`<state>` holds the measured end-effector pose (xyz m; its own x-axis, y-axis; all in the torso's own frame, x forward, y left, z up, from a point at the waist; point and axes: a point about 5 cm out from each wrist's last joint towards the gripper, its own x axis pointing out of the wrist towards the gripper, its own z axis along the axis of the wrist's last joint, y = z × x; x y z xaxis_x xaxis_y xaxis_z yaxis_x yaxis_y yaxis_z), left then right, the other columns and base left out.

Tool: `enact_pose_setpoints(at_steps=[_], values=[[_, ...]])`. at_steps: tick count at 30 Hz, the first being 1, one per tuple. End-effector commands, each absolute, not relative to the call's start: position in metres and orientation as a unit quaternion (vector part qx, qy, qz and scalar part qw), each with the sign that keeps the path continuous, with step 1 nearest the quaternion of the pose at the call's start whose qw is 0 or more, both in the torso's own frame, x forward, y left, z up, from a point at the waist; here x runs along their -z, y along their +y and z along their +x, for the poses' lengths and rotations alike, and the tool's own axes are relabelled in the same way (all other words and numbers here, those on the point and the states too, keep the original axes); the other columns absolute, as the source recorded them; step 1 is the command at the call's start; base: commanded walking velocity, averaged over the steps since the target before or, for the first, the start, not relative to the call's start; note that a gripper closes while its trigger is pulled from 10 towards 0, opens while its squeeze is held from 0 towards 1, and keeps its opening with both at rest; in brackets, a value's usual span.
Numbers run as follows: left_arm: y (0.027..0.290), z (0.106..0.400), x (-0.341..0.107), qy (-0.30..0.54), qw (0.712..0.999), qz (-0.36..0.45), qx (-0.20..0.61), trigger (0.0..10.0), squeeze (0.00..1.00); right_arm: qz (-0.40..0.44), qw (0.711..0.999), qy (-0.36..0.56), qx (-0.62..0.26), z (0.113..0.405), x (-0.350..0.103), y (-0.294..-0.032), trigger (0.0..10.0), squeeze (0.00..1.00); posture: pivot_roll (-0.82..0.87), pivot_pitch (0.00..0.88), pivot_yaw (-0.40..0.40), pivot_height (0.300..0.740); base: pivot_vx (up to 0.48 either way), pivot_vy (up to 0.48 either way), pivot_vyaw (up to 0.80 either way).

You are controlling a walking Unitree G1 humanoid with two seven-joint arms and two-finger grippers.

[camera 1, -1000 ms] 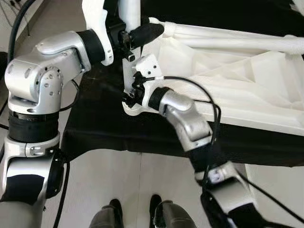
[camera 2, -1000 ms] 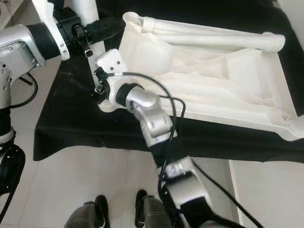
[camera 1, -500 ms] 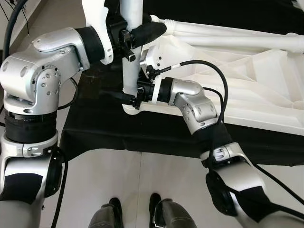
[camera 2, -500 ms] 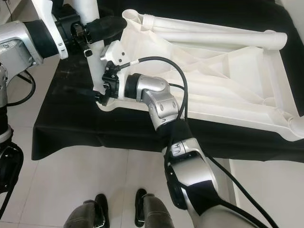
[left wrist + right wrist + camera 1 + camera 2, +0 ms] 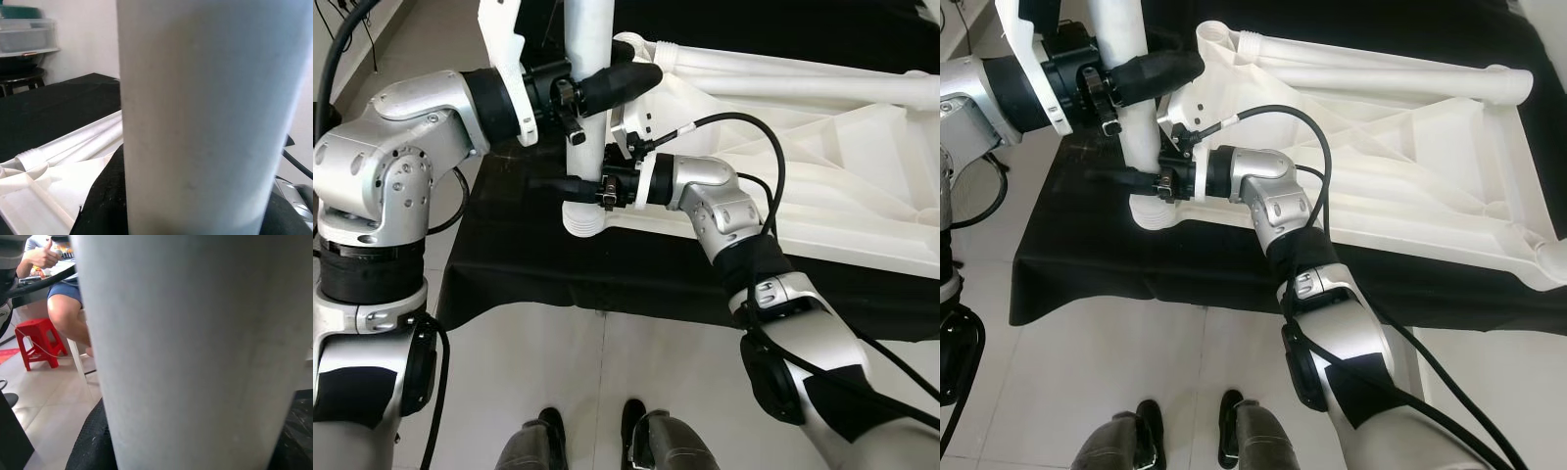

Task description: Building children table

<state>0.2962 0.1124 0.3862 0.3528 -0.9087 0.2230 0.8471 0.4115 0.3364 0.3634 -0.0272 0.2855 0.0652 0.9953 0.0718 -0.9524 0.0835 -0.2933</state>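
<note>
Pinched from both sides, one white table leg (image 5: 588, 88) is held upright at the near left corner of the upturned tabletop (image 5: 822, 186), with the left gripper (image 5: 607, 83) clamped high on it and the right gripper (image 5: 570, 184) closed around it low, just above the ribbed collar. One standing leg and one tabletop are counted, with two more legs (image 5: 1371, 69) lying along the far edge, all on a black-covered surface (image 5: 1087, 264). The leg is judged light, stiff and smooth enough to slip, so it is best gripped around its straight middle.

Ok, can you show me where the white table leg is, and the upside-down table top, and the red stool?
white table leg (image 5: 1124, 59), right eye view, on its upright shaft.
upside-down table top (image 5: 1410, 147), right eye view, on its ribbed underside.
red stool (image 5: 36, 340), right wrist view, on its seat.
</note>
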Motion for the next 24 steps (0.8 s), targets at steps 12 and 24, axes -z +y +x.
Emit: enact_pose_setpoints(at_steps=[12, 24], values=[[0.112, 0.285, -0.422, -0.257, 0.816, -0.089, 0.511, 10.0, 1.0, -0.047, 0.788, -0.161, -0.592, 0.368, -0.293, -0.003, 0.0, 0.0, -0.14, 0.21, -0.074, 0.74, 0.0, 0.0, 0.0], [0.19, 0.252, -0.396, -0.302, 0.902, -0.073, 0.3, 10.0, 1.0, -0.018, 0.912, -0.173, -0.371, 0.399, -0.299, -0.053, 0.0, 0.0, -0.13, 0.229, -0.088, 0.74, 0.0, 0.0, 0.0]])
